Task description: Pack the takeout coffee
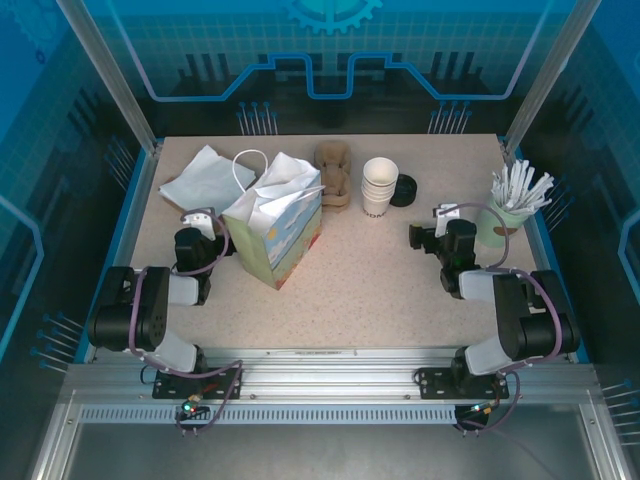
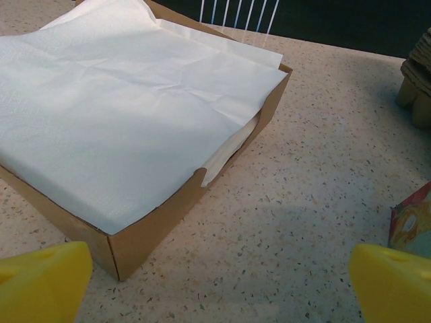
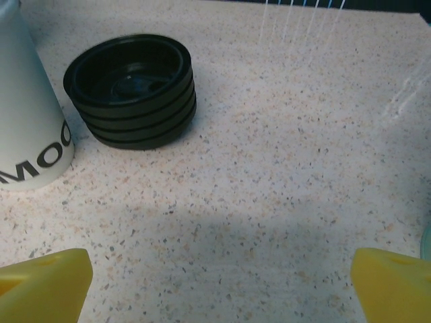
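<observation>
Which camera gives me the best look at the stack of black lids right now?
The right wrist view: the stack of black lids sits close and sharp, its separate rims easy to tell apart, next to the white cups. The top external view shows the stack as a small dark disc just right of the white cups.

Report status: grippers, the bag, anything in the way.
Left gripper open, empty, facing napkin box. Right gripper open, empty, facing black lid stack. Paper bag upright, right of left gripper.

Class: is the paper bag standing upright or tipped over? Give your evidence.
Upright. The paper bag stands on its base with its mouth open upward.
</observation>
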Available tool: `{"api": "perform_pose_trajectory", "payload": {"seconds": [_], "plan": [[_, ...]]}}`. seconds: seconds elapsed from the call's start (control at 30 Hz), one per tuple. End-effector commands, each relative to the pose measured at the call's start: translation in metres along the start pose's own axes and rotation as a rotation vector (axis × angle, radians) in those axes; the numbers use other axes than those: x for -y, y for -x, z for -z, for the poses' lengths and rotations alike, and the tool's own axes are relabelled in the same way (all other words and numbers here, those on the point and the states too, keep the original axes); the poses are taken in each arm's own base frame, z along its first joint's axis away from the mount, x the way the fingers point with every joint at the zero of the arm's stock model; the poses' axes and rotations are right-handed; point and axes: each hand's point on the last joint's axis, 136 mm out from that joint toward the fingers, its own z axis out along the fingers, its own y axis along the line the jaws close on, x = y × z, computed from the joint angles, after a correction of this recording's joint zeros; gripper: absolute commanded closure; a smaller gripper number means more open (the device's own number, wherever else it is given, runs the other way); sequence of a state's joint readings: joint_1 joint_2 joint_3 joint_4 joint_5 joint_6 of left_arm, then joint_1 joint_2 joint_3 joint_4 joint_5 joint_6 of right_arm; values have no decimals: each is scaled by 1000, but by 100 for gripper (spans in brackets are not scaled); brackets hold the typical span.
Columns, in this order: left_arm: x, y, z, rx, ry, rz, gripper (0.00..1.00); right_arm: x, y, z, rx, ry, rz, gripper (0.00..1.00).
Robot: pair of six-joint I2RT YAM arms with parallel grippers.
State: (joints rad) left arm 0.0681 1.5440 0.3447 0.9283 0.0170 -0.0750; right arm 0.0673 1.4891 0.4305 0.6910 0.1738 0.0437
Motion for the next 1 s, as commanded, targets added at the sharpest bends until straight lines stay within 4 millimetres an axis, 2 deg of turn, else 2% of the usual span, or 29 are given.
{"api": "perform_pose_trajectory", "payload": {"seconds": [0.0,0.8,0.87,0.97], "plan": [[8,10,0,40,-40,-31,1,-1,13,1,61,8,8,0],[16,9,-7,6,-39,-80,1,-1,13,1,61,6,13,0],[17,8,-7,5,-39,-80,1,-9,11,-1,59,46,38,0],[17,8,-7,5,-40,-80,1,-10,11,-1,61,47,40,0]]}}
